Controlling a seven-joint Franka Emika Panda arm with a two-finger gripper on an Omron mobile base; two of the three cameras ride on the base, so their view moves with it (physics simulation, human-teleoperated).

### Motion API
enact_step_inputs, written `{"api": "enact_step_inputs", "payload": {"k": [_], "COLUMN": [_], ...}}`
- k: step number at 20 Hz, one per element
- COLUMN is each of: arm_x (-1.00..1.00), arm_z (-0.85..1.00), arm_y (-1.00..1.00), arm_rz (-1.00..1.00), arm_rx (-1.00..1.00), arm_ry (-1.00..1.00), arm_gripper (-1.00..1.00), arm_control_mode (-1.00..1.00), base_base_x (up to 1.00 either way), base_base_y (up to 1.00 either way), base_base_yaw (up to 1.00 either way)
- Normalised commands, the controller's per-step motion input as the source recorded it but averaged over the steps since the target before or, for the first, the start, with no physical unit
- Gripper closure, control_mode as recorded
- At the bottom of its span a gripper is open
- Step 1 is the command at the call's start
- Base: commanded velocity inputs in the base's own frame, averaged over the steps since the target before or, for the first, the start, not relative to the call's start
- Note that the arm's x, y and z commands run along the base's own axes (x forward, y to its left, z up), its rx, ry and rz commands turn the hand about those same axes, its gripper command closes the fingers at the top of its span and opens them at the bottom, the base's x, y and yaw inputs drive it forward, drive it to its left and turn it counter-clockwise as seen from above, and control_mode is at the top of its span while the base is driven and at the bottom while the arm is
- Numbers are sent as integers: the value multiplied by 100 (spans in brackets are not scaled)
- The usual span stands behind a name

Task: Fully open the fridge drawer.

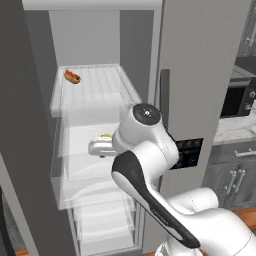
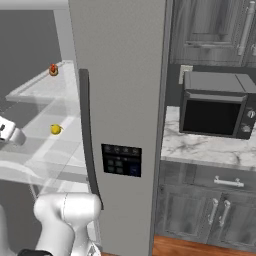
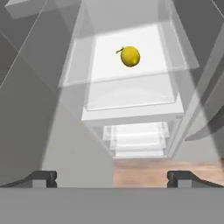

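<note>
Claw (image 3: 112, 177), fingers spread and empty, hovers above the drawer (image 3: 131, 94) holding a lemon (image 3: 130, 56); next likely: gripping its front to pull.

From behind, the robot's white arm covers the right half of the wide translucent frosted-white plastic fridge drawer (image 1: 80, 192), and its hand hides all but a sliver of the small round yellow fruit (image 1: 105, 135). The two-finger gripper (image 1: 100, 148) shows as a grey stub poking from behind the wrist, so whether its jaws stand apart cannot be told there. From the right side, the picture's left edge cuts that grey hand (image 2: 9, 131) off. The small red-and-orange food item (image 1: 72, 76) on the ribbed clear upper shelf (image 1: 107, 85) is too small to identify.
</note>
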Motion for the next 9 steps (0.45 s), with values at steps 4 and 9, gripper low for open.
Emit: {"api": "enact_step_inputs", "payload": {"k": [4, 9], "arm_x": [-15, -14], "arm_z": [100, 84], "arm_y": [-6, -14], "arm_rz": [-17, -10], "arm_rx": [15, 16], "arm_ry": [-22, -21], "arm_gripper": [-100, -100], "arm_control_mode": [-100, -100], "base_base_x": [0, 0], "base_base_y": [0, 0], "base_base_yaw": [0, 0]}}
